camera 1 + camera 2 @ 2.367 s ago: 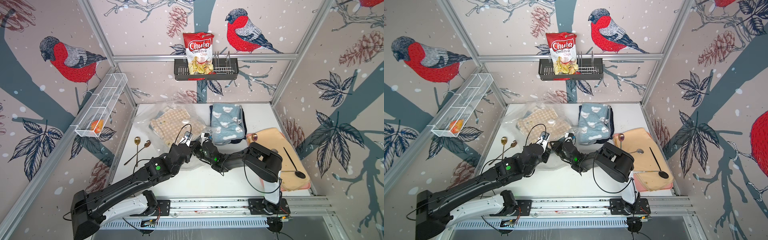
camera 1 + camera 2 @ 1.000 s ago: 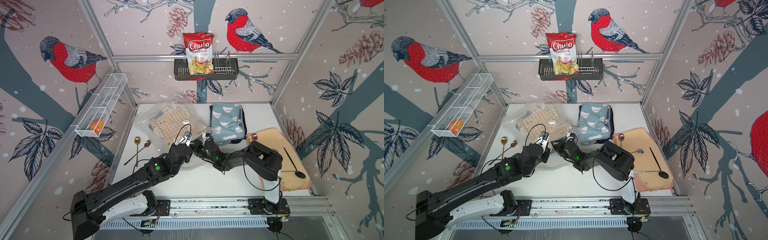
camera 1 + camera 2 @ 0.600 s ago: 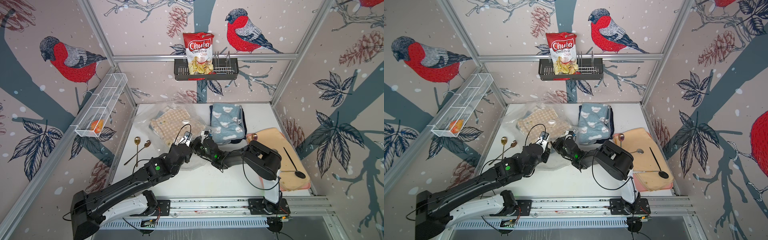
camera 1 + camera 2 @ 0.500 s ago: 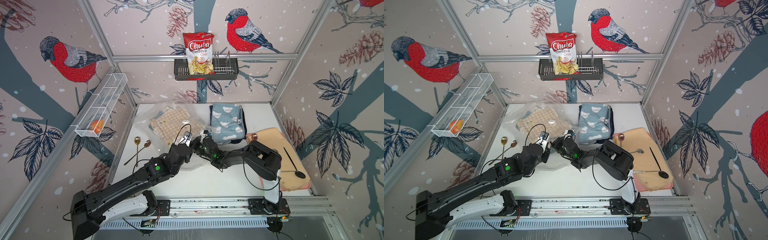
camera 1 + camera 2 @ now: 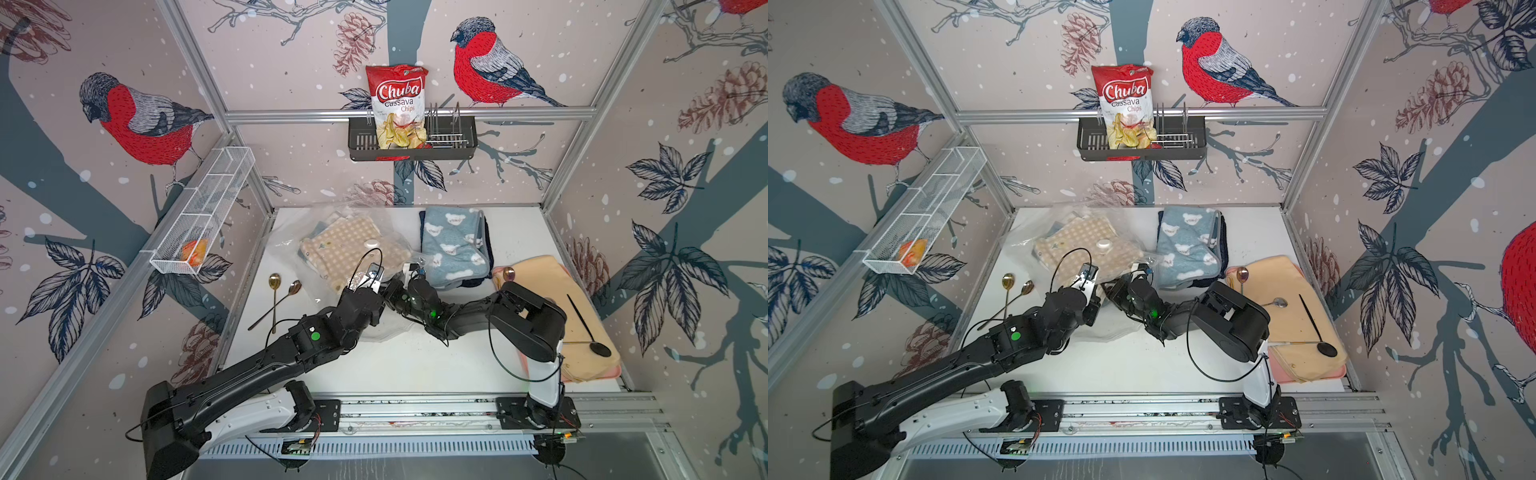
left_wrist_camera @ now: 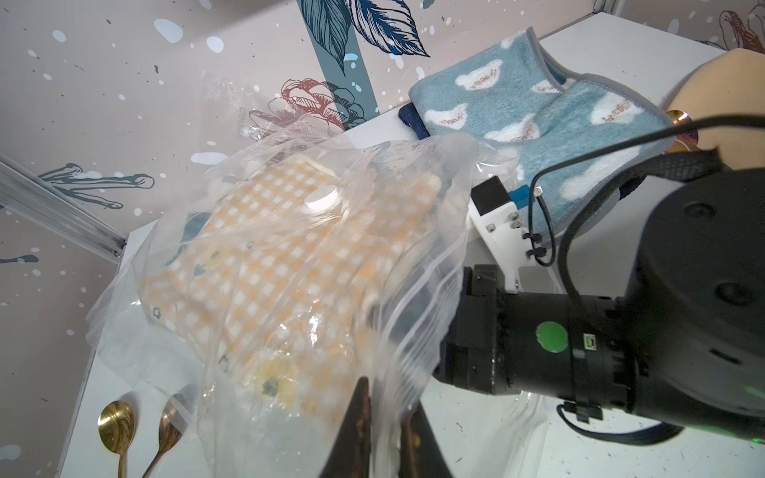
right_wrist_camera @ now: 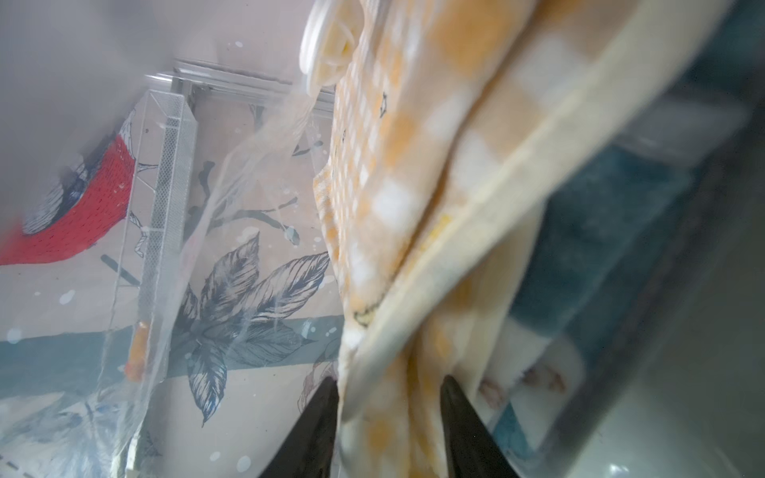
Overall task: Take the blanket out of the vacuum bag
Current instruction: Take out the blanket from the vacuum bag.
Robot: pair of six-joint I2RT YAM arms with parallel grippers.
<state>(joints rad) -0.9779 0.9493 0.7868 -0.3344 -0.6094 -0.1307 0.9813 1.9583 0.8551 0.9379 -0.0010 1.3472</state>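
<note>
Left gripper (image 6: pixel 385 393): clamped on bag (image 6: pixel 414 265) rim, lower centre.
Right gripper (image 7: pixel 389 378): now deeper inside, jaws astride blanket (image 7: pixel 393 186) fold; grip unclear.
Meaning: blanket nearly ready to pull.

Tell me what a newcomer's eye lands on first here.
First the red bullfinches printed large on the walls, and the red Chuba chips bag in the black rack on the back wall. Then, at the centre, the vacuum bag: the left end effector pinches its plastic, and the right end effector straddles the checked blanket inside.
</note>
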